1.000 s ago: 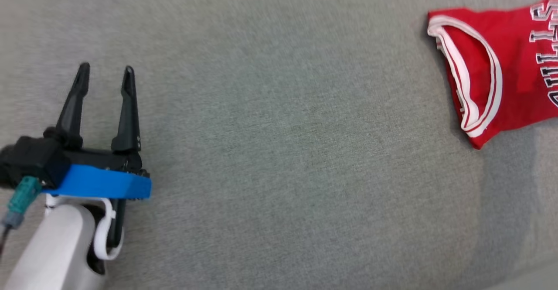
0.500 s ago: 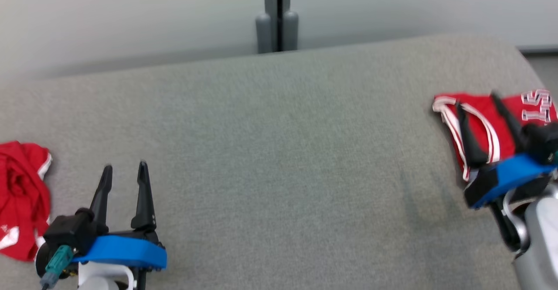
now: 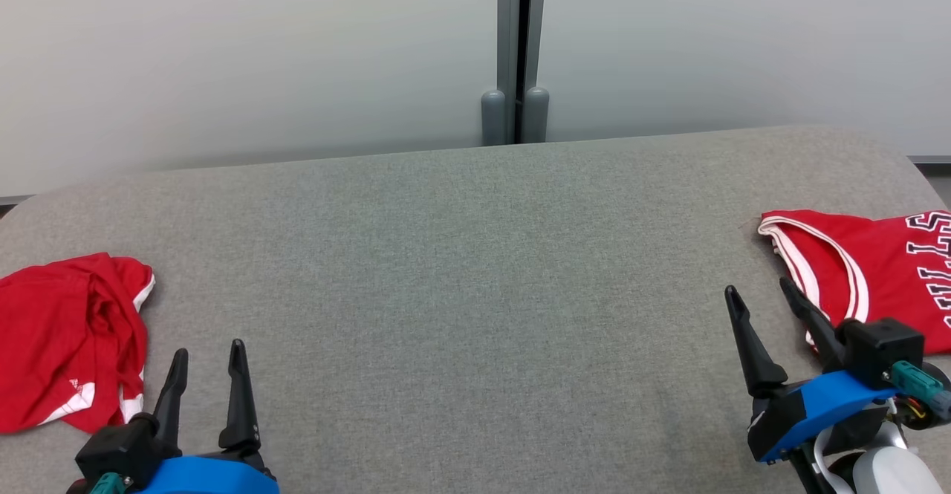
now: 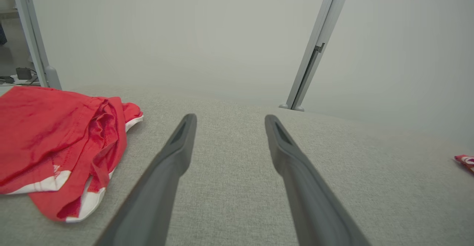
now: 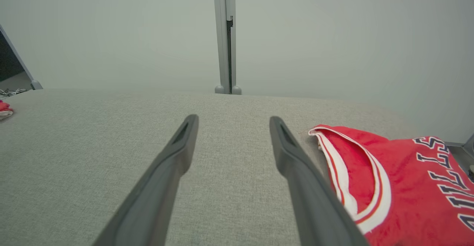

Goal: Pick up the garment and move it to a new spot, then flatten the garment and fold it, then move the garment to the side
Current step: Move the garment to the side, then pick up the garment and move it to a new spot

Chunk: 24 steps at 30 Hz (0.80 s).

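Note:
A crumpled red garment (image 3: 67, 338) with white trim lies at the left end of the grey table (image 3: 475, 293). It also shows in the left wrist view as the red garment (image 4: 55, 135), to the left of the fingers. A folded red jersey (image 3: 877, 278) with white-edged lettering lies at the right end, seen as the jersey (image 5: 400, 179) close to the right finger. My left gripper (image 3: 209, 351) (image 4: 229, 117) is open and empty, just right of the crumpled garment. My right gripper (image 3: 759, 287) (image 5: 233, 117) is open and empty, beside the jersey's striped armhole.
A pale wall with a grey upright post (image 3: 514, 48) stands right behind the table's far edge. The table's corners are rounded. Bare grey cloth stretches between the two red pieces.
The head camera has swung up, so the wall and both red pieces now show. The right gripper, earlier in front of the jersey's armhole, now stands to its left.

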Tool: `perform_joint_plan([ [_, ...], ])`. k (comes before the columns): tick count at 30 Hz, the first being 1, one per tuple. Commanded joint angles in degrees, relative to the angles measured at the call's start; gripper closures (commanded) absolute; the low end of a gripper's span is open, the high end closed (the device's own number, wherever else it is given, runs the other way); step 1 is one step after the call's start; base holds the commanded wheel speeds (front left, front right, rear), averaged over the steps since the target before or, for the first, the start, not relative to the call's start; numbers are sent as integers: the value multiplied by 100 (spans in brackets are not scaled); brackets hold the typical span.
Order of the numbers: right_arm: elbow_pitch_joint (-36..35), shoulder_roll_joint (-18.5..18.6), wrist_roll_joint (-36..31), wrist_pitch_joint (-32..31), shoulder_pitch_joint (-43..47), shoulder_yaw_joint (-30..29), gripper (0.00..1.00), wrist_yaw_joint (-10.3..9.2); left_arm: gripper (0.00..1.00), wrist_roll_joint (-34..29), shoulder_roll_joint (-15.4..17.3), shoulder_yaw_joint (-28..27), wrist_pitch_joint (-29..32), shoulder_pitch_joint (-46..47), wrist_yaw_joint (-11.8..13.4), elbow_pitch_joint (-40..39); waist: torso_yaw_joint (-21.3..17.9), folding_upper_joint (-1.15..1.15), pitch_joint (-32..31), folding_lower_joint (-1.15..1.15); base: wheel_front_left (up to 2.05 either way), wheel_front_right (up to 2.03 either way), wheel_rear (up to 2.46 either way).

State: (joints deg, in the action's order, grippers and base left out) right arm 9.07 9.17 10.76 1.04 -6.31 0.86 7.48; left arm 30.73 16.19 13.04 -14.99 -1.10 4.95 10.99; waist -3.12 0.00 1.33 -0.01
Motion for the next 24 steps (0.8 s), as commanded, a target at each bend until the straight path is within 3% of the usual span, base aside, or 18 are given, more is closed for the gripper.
perform_joint_plan([
  [1, -56, -51, -18, -31, 118, -50, 0, 3, 0, -29, 31, -62, -25, -61, -2, -17, -2, 0, -9, 1, 0, 0, 0],
  [17, -143, -145, -138, -143, 191, -148, 0, 3, 0, -47, -2, -19, -15, 53, 47, -193, 73, 0, 119, 1, 0, 0, 0],
  [24, -215, -239, -87, -70, 299, -216, 0, 3, 0, -63, -65, 74, 21, 198, 39, -217, 565, 0, 185, 1, 0, 0, 0],
])
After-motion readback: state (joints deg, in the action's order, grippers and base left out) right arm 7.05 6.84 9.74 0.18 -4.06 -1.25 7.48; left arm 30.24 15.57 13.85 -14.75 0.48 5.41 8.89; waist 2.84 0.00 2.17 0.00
